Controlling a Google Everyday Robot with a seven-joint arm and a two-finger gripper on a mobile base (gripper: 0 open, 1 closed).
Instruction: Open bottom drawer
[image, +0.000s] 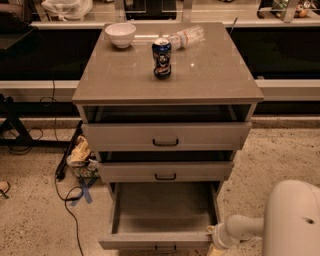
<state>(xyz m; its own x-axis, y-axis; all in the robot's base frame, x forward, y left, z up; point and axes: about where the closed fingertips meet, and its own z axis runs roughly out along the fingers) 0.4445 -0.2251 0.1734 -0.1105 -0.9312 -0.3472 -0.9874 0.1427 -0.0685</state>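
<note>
The bottom drawer (160, 239) of the grey-beige cabinet is pulled far out, its empty inside showing, with its small black handle (165, 248) at the frame's lower edge. The middle drawer (165, 171) and top drawer (166, 136) stand slightly out. My gripper (214, 241) is at the bottom drawer's front right corner, at the end of the white arm (292, 220) that comes in from the lower right.
On the cabinet top (125, 75) stand a white bowl (120, 34), a blue can (161, 58) and a lying plastic bottle (186, 36). Cables (65, 195) and a small bin with trash (82, 159) lie on the floor to the left.
</note>
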